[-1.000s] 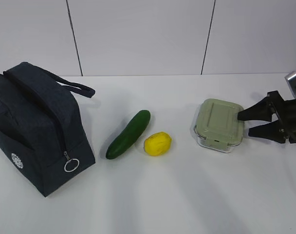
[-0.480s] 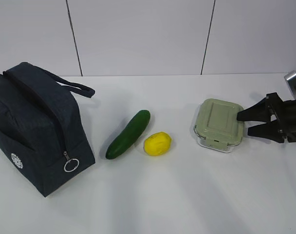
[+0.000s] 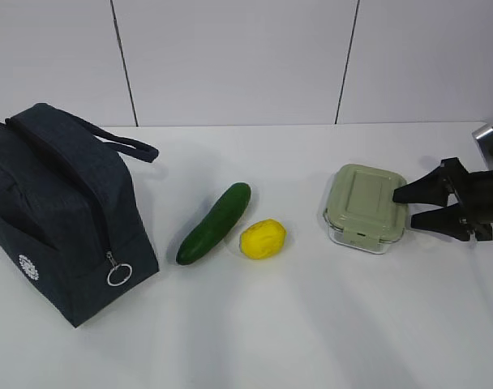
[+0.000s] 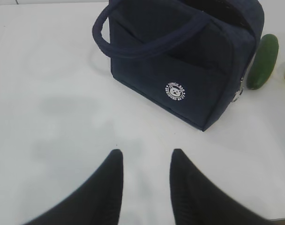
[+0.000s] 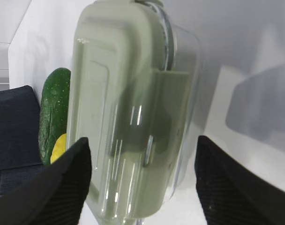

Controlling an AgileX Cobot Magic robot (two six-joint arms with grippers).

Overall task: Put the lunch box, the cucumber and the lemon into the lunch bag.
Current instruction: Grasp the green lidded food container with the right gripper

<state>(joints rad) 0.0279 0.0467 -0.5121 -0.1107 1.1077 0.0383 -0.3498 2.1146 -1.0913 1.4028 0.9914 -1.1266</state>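
Observation:
The lunch box (image 3: 365,207), clear with a sage-green lid, sits on the white table at the right. My right gripper (image 3: 404,207) is open at its right end. In the right wrist view the two black fingers stand either side of the lunch box's (image 5: 128,108) near end, the right gripper (image 5: 142,140) not closed on it. The dark green cucumber (image 3: 216,222) and yellow lemon (image 3: 263,238) lie side by side mid-table. The navy lunch bag (image 3: 60,211) stands at the left, zipped. My left gripper (image 4: 147,153) hovers open and empty above bare table, short of the lunch bag (image 4: 180,56).
The bag's zipper ring pull (image 3: 119,274) hangs on its near end and a loop handle (image 3: 129,146) lies toward the wall. A white panelled wall (image 3: 230,57) closes off the back of the table (image 3: 311,324).
My right gripper has sunk slightly at the lunch box's end, its jaws equally wide. The bag, cucumber, lemon and lunch box have not moved.

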